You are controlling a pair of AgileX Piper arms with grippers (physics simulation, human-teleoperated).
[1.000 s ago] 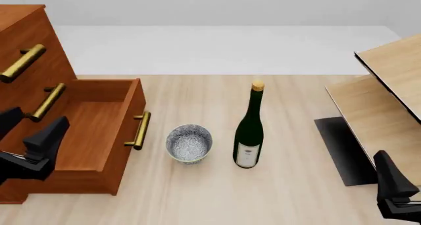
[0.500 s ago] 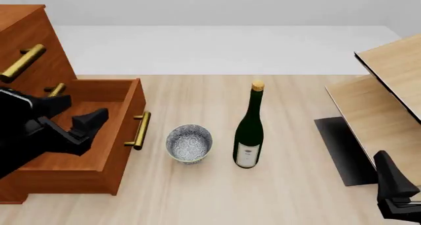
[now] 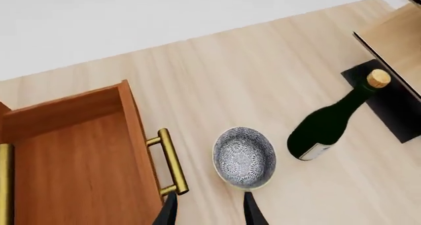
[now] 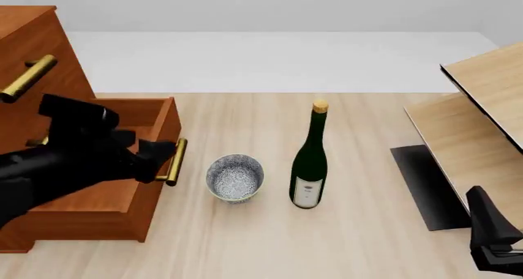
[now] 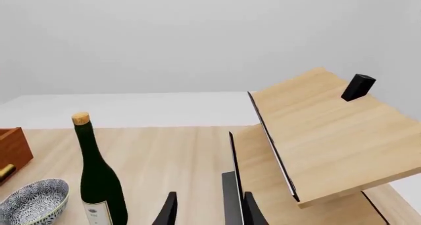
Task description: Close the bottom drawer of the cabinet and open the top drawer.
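Note:
The reddish-brown cabinet (image 4: 16, 14) stands at the left. Its top drawer (image 4: 49, 43) is shut and its brass handle (image 4: 29, 78) is free. The bottom drawer (image 4: 106, 202) is pulled far out and is empty; its brass bar handle (image 4: 173, 161) faces the bowl. My left gripper (image 4: 159, 159) hangs over the drawer's front edge, just beside that handle, open and holding nothing. In the left wrist view the open gripper (image 3: 209, 212) sits between the handle (image 3: 169, 161) and the bowl. My right gripper (image 4: 490, 242) is low at the front right, open and empty (image 5: 209, 212).
A patterned bowl (image 4: 235, 178) stands just right of the drawer handle. A dark green wine bottle (image 4: 310, 163) stands upright beside it. A pale wood shelf unit (image 4: 482, 114) with a black base fills the right side. My arm hides the middle drawer's handle.
My left arm has swung to the right across the open bottom drawer, from the cabinet's left front to the drawer's front handle. The right arm and the drawer have not moved.

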